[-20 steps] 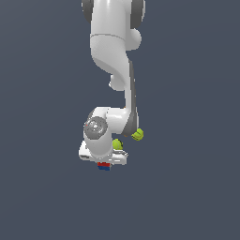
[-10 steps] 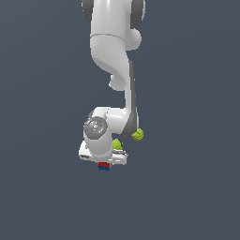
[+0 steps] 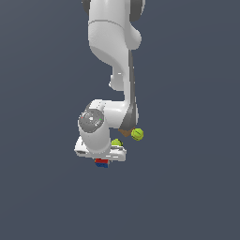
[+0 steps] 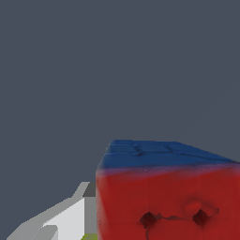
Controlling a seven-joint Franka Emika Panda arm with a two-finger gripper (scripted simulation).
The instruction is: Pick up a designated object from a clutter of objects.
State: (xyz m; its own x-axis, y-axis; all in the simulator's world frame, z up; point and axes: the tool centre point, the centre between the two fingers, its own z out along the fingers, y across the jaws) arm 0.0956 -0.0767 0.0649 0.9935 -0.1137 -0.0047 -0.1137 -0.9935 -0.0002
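your arm is folded low over the clutter so the hand sits right on the red-blue block (image 3: pixel 101 162), which peeks out under it at 6 o'clock. in the wrist view the block (image 4: pixel 164 197) fills the near field, so it's between the fingers (image 4: pixel 56 220); i can't tell if they've closed. two tennis balls (image 3: pixel 137 134) lie at about 2 o'clock of the block, close by, so lift straight.

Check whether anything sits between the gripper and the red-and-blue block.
Nothing visible does. The wrist view shows the red-and-blue block right at the camera beside a white finger. In the exterior view it pokes out directly under the hand; the tennis balls lie off to the side.
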